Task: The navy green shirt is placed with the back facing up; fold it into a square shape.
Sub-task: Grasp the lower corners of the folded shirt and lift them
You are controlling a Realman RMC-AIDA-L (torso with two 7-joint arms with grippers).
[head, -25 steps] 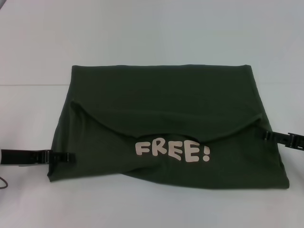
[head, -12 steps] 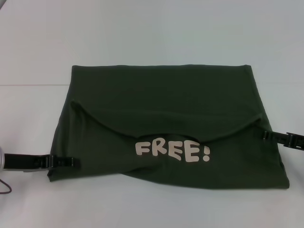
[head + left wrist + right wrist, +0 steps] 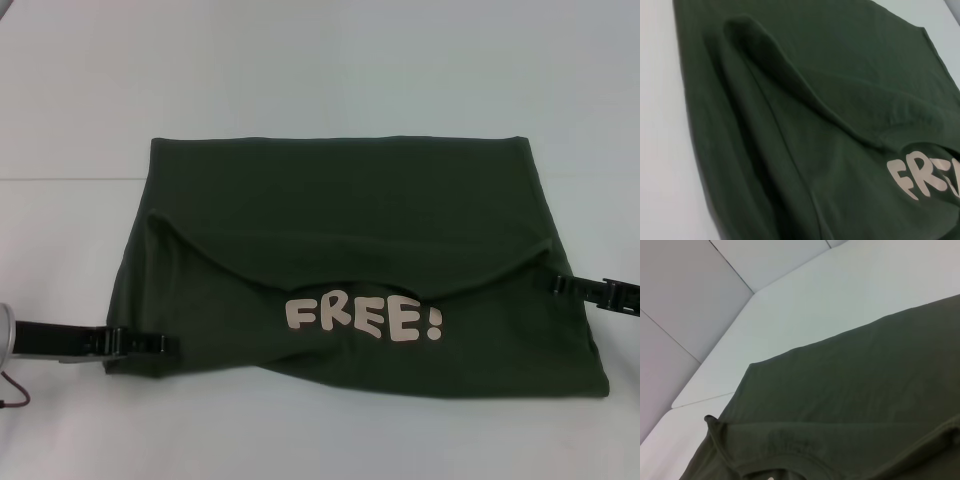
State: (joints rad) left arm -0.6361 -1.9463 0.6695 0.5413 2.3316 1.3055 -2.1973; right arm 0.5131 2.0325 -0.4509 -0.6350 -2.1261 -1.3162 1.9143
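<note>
We see the navy green shirt [image 3: 350, 230] lying folded on the white table [image 3: 300, 70], with the pale "FREE!" lettering [image 3: 363, 318] facing up near its front edge. The left claw [image 3: 150, 343] is at the shirt's left edge and the right claw [image 3: 562, 284] at its right edge; whether each is spread or pinching the cloth, we cannot tell.

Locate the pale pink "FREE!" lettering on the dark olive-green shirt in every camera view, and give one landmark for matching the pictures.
Head view: the pale pink "FREE!" lettering sits low and central on the dark olive-green cloth shirt, below the curved folded edge.
Left wrist view: only "FRE" shows, cut off at the picture's edge.
Right wrist view: the lettering cannot be made out.
Shared landmark: the curved folded edge.
</note>
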